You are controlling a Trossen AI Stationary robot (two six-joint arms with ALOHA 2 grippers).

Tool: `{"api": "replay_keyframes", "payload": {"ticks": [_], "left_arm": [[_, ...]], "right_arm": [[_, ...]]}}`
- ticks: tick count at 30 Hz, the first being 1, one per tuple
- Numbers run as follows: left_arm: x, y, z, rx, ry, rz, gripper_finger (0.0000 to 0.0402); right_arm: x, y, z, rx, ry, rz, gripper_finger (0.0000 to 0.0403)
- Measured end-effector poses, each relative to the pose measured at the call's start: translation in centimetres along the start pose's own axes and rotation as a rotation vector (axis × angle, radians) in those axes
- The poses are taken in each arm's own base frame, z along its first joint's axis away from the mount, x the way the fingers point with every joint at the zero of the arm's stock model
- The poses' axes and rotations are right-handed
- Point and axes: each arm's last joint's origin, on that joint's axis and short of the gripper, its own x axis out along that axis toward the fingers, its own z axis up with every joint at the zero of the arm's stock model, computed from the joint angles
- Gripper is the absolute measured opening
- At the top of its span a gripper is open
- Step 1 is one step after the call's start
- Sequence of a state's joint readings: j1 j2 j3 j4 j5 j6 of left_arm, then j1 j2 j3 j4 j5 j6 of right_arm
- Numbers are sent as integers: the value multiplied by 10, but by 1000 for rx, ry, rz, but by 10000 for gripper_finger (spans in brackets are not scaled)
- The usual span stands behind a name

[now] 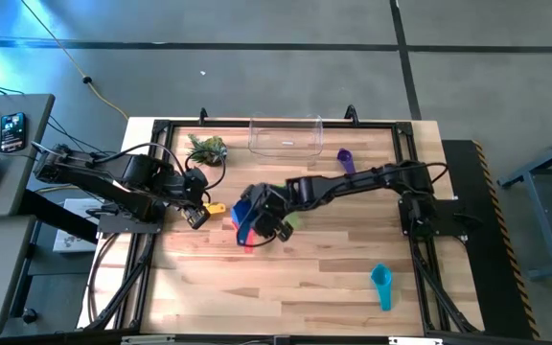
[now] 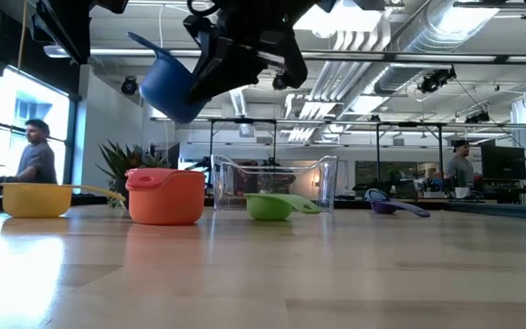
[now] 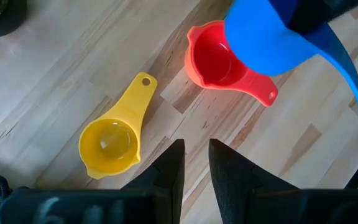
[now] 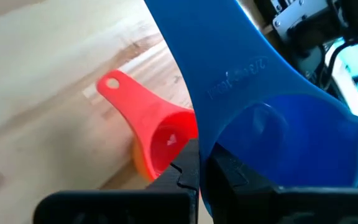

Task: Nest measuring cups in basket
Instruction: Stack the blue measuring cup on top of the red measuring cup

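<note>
Measuring cups: seven were expected, and all seven small plastic scoops can be made out, and none sits in the basket yet.
Basket: clear see-through rectangular plastic bin [image 1: 286, 135] at the far edge of the wooden counter [image 1: 295, 287]; it looks empty from above and from counter height.
Blue cup: large blue plastic scoop [image 2: 167, 84] held in the air by the right tool [image 1: 268, 218], well short of the basket and above the red cup; its handle is clamped between the tool's fingers in the right wrist view.
Red cup: red plastic scoop with a holed handle [image 3: 219, 62] on the counter under the blue one; an orange rim shows beneath it in the right wrist view, so an orange cup is already nested there.
Yellow cup: small yellow plastic scoop [image 3: 114, 140] on the counter, farther from the basket than the red cup, just ahead of the left tool [image 3: 194, 165].
Left tool: hovers over the counter by the yellow cup, fingers close together with a narrow gap, gripping nothing.
Green cup: green plastic scoop [image 2: 272, 206] on the counter, in front of the basket.
Purple cup: small purple plastic scoop [image 1: 345, 159] just beside the basket's right end.
Teal cup: teal plastic scoop [image 1: 382, 284] lying well apart from the basket, toward the near edge.
Progress: early by my judgement; stacking seems to be starting near the red cup, and the whole set has yet to reach the basket.
</note>
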State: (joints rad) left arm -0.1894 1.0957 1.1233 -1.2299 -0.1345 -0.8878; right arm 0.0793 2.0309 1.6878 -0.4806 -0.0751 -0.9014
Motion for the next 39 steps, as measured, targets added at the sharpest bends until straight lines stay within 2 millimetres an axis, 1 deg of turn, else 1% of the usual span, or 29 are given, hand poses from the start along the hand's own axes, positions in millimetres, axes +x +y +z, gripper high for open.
{"api": "replay_keyframes", "payload": {"ticks": [4,8,13,27,30,39], "left_arm": [[0,0,0,-17,0,0,62],[0,0,0,-41,0,0,62],[0,0,0,-54,-2,-1,62],[3,-3,2,-102,3,2,62],[3,-3,2,-105,4,4,62],[4,-3,2,-106,6,6,62]], "right_arm": [[5,-4,-8,-60,1,5,0],[13,-5,-15,-94,-18,25,0],[20,-4,-17,-149,-15,33,0],[45,4,-33,-182,31,88,0],[49,9,-37,-183,64,126,0],[50,9,-37,-181,77,116,0]]}}
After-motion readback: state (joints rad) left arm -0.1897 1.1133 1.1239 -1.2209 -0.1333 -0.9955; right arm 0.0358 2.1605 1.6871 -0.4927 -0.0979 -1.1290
